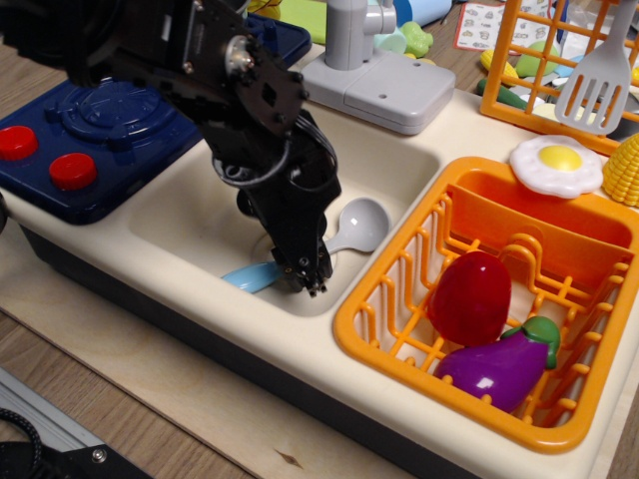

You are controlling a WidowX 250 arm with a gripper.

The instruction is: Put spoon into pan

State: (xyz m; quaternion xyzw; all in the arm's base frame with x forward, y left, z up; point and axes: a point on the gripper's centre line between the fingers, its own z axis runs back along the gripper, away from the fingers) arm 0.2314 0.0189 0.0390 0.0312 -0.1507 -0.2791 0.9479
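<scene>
The spoon lies flat on the floor of the cream toy sink (190,225). Its round light-grey bowl (363,222) points right and its light blue handle (250,276) points left. My black gripper (311,280) reaches straight down into the sink, its fingertips at the spoon's neck, which they hide. The fingers look close together, but the view does not show whether they clasp the spoon. The pan is hidden behind my arm at the upper left.
A dark blue toy stove (95,120) with red knobs sits left of the sink. A grey faucet (374,75) stands behind it. An orange rack (399,299) on the right holds a red item and a purple eggplant (499,364). A toy egg, corn and grey spatula (599,80) sit at the far right.
</scene>
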